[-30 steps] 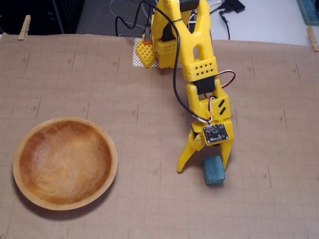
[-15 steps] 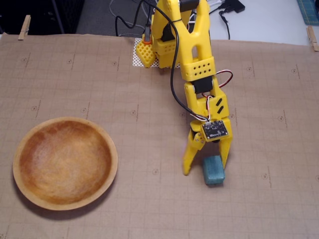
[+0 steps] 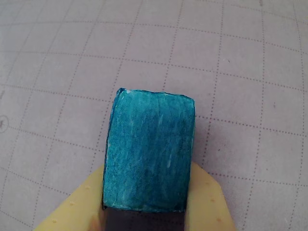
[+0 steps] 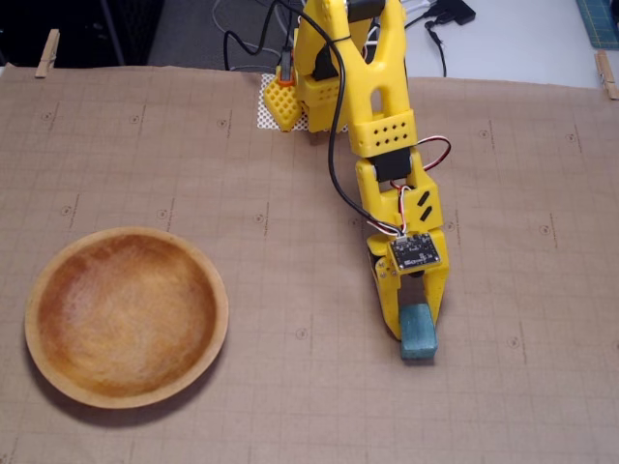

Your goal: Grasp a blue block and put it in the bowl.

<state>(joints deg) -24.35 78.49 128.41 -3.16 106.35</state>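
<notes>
Gripper [image 4: 418, 327] fingers clamp the blue block [image 4: 419, 333] from both sides, its long axis running out past the tips, probably just off the mat [image 4: 290, 290], with the bowl [image 4: 209, 290] well apart to the left in fixed view.

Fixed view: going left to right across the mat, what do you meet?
Clothespin at the mat's top-left edge → wooden bowl → yellow arm, with its hand closed around the blue block → clothespin at the top-right edge.
</notes>
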